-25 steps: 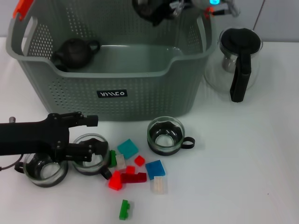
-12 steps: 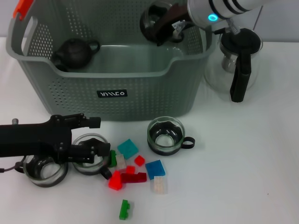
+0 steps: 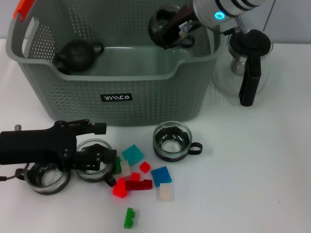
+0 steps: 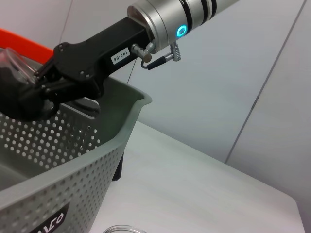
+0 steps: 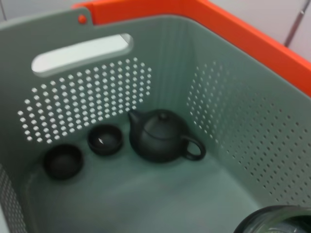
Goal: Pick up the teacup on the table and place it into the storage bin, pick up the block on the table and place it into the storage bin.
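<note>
Right gripper (image 3: 167, 30) is clutching a glass teacup (image 3: 163, 22) inside the storage bin (image 3: 146, 97).
Left gripper (image 3: 99, 145) is open well above a table teacup (image 3: 93, 160).

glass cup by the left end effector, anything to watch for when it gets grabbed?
The glass teacup looks thin-walled and smooth, so probably slippery and breakable if squeezed hard. Its side handle may make it twist off-centre. The left end effector hovers well above it; nudging could knock the nearby blocks.
</note>
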Controlling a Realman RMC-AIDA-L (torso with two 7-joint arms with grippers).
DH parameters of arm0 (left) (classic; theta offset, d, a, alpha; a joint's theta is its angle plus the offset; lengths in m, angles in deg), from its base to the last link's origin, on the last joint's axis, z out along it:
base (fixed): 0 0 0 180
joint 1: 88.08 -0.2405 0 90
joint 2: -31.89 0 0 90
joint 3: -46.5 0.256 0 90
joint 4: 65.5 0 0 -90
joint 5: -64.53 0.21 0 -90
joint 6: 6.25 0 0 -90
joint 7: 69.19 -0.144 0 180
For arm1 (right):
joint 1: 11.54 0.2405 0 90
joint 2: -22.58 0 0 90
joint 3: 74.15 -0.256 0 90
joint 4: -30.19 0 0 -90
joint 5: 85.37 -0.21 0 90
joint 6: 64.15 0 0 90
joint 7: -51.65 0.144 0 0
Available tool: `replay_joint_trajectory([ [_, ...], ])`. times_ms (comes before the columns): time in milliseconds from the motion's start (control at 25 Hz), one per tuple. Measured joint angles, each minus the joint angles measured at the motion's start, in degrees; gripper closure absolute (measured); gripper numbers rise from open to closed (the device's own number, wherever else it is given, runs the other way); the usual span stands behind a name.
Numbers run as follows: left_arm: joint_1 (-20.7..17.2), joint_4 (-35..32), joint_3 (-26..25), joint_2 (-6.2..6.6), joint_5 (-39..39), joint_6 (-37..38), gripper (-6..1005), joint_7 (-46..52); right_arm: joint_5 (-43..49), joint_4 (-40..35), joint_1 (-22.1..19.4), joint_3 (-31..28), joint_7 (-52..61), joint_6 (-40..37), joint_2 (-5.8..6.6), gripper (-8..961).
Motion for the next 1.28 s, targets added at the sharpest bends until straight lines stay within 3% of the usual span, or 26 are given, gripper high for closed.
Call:
replay_joint_trajectory([
  [280, 0.0, 0.07, -0.01, -0.06, 0.0, -0.4, 80, -0.23, 1.84, -0.24, -0.25, 0.68, -0.16, 0.95, -1.11, 897],
  [1280, 0.0, 1.02, 0.61, -0.05, 0.0, -1.62, 80, -0.35, 1.94, 1.03, -1.67, 4.47, -0.22, 5.61, -1.76, 821],
])
